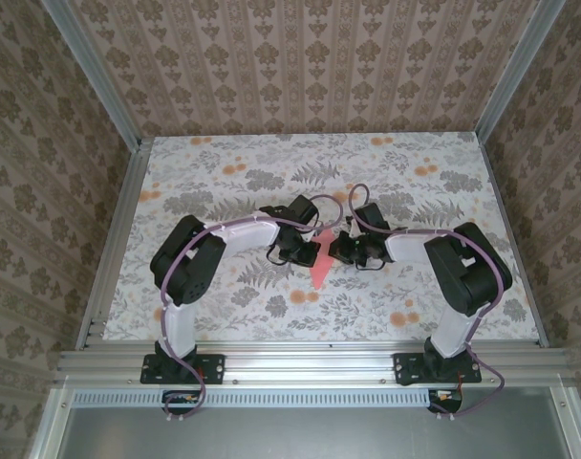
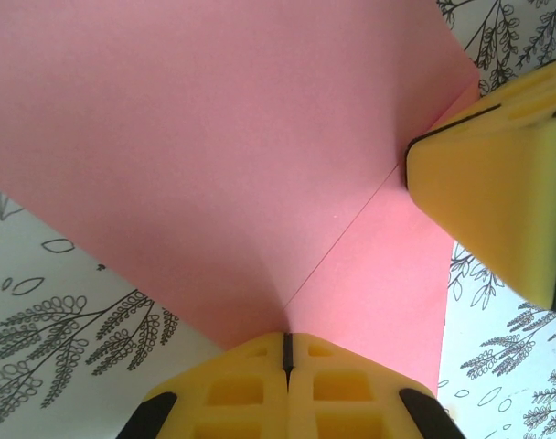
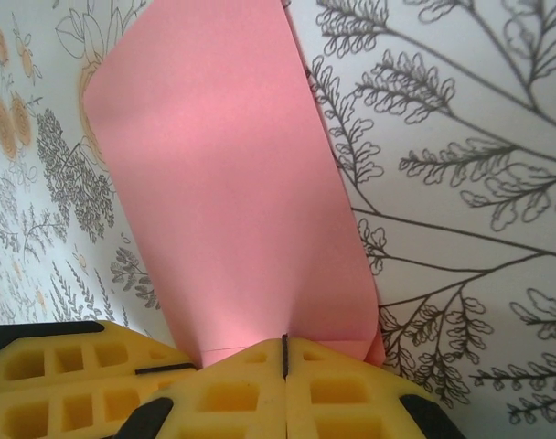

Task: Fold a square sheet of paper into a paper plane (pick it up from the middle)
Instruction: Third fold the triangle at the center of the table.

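While I am standing over the table (image 1: 224, 186), the left arm (image 1: 188, 266) is bending in from the near left corner and reaching toward the middle. The left gripper (image 1: 308, 251) is lying low over the flowered surface, and its wrist camera is showing the yellow fingertips (image 2: 260, 384) pressed tight together with no gap, pinching the edge of the paper plane (image 2: 214, 165). A straight crease is running across the pink sheet from that pinch up toward the right, where a yellow finger (image 2: 497, 183) of the other gripper is touching the paper's edge.

From above, the paper plane (image 1: 320, 271) is sitting between the two grippers, about midway between the left and right edges of the table and somewhat nearer the near edge than the far one. It is showing as a narrow wedge, with its point aiming at the near edge.

Just to its right, the right gripper (image 1: 338, 251) is facing the left one across the paper. Its own camera is showing its fingertips (image 3: 324, 389) clamped together on the paper plane (image 3: 223, 183), which is rising away from them as a curved flap over the leaf print. A second yellow pad (image 3: 58, 361) is sitting at the lower left of that view, beside the pinch. The right arm (image 1: 467, 273) is folding back toward the near right corner.
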Robot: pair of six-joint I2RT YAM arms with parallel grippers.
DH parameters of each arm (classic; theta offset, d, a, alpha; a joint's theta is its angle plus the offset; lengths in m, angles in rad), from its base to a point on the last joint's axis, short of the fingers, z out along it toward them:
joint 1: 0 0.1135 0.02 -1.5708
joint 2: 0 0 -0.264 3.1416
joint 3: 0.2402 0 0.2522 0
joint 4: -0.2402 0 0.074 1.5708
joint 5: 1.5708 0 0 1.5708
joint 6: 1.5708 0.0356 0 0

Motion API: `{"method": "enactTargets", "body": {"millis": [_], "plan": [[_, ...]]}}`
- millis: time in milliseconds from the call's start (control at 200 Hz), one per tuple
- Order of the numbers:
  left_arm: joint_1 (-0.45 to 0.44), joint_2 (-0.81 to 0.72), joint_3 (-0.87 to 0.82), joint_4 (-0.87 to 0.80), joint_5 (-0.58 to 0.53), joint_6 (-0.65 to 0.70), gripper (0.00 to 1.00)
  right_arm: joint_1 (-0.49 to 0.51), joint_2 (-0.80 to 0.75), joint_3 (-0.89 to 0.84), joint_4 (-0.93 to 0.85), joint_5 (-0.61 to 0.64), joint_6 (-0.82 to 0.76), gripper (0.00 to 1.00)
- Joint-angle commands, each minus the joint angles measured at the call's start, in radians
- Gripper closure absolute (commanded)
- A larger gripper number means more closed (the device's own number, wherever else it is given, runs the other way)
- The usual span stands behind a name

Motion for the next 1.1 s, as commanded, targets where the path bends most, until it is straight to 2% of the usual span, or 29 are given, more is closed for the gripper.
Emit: {"method": "enactTargets", "body": {"millis": [0,425,595,745,825,1095], "plan": [[0.004,0.028,0.006,-0.051,-0.016,0.026,1.00,-0.019,-0.027,0.040,-0.020,-0.033,-0.024,0.93],[0.004,0.031,0.016,-0.060,-0.009,0.034,1.00,-0.038,0.102,0.010,-0.009,0.032,-0.033,0.93],[0.004,0.034,0.013,-0.066,-0.004,0.045,1.00,-0.066,0.045,0.014,-0.003,-0.017,-0.037,0.93],[0.004,0.035,0.010,-0.070,-0.002,0.052,1.00,-0.091,-0.030,0.078,-0.110,-0.005,-0.096,0.92],[0.004,0.033,0.012,-0.068,-0.002,0.050,1.00,-0.089,-0.022,0.109,-0.133,-0.039,-0.109,0.92],[0.004,0.035,0.020,-0.068,0.004,0.051,1.00,-0.084,0.026,0.062,-0.042,-0.083,-0.055,0.92]]}}
